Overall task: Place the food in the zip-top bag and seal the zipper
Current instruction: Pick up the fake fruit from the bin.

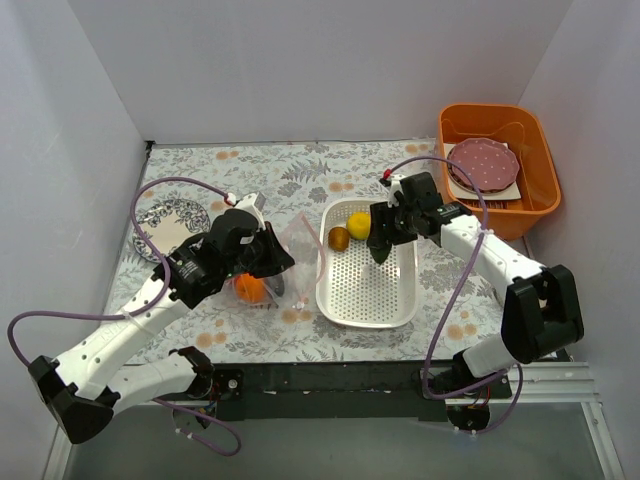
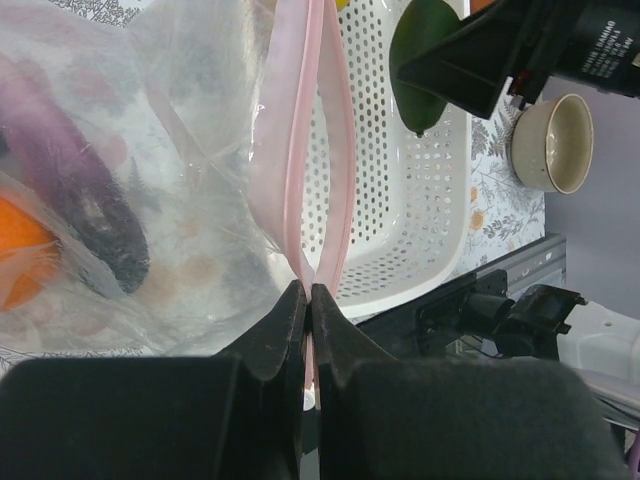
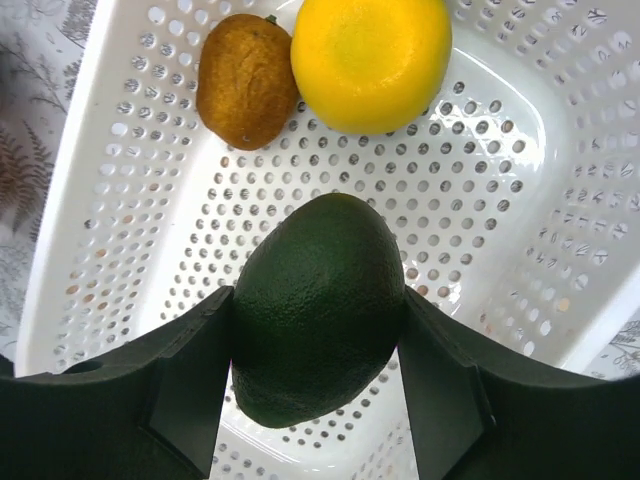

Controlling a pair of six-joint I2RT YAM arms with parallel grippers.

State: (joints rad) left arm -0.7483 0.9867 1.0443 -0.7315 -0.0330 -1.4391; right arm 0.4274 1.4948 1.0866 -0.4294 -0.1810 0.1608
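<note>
My right gripper [image 3: 318,330] is shut on the dark-green avocado [image 3: 318,310] and holds it above the white basket [image 3: 520,200]; the gripper also shows in the top view [image 1: 380,240]. The yellow lemon [image 3: 370,60] and brown kiwi [image 3: 245,90] lie at the basket's far end. My left gripper [image 2: 309,300] is shut on the pink zipper strip [image 2: 300,180] of the clear zip-top bag [image 1: 295,255], holding its mouth up next to the basket. Inside the bag I see the purple eggplant [image 2: 80,200] and the orange ball [image 1: 249,288]. The other food is hidden.
An orange bin [image 1: 500,170] with a dark-red spotted plate stands at the back right. A patterned plate [image 1: 165,218] lies at the left. A beige bowl [image 2: 553,143] shows past the basket in the left wrist view. Grey walls enclose the table.
</note>
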